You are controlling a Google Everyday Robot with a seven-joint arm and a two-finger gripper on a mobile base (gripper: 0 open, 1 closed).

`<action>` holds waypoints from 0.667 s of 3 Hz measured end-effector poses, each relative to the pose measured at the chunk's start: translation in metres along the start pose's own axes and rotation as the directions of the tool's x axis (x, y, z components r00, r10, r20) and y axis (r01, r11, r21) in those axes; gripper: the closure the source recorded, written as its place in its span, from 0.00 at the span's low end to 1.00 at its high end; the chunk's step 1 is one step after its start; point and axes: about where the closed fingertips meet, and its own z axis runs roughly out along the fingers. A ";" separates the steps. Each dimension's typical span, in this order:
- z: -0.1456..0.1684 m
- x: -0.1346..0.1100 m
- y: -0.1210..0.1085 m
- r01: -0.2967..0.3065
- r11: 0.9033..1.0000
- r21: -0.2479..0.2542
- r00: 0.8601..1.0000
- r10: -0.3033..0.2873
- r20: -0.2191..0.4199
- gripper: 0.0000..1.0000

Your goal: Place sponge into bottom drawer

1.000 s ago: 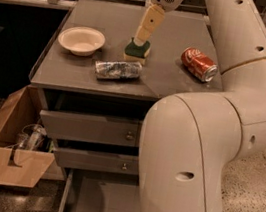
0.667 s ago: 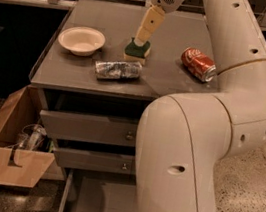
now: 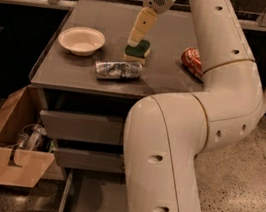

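Observation:
The sponge, dark green on top with pale yellow foam below, lies on the grey cabinet top near its middle. My gripper points down from above, with its tip at the sponge's left top edge. The bottom drawer stands pulled out at floor level below the two upper drawers. It shows as a shallow grey tray. My arm's big white body covers its right part.
A white bowl sits left of the sponge. A crumpled silver foil packet lies in front of it and a red soda can to its right. An open cardboard box with clear cups stands left of the drawers.
The gripper stays at the sponge, which has not moved. My arm's lower body has shifted slightly left in the view.

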 end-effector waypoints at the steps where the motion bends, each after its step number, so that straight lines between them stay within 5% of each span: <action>1: 0.000 0.000 0.000 0.000 1.000 0.000 1.000 0.000 0.000 0.00; 2: 0.010 0.000 -0.008 -0.028 1.000 0.010 0.999 0.027 0.034 0.00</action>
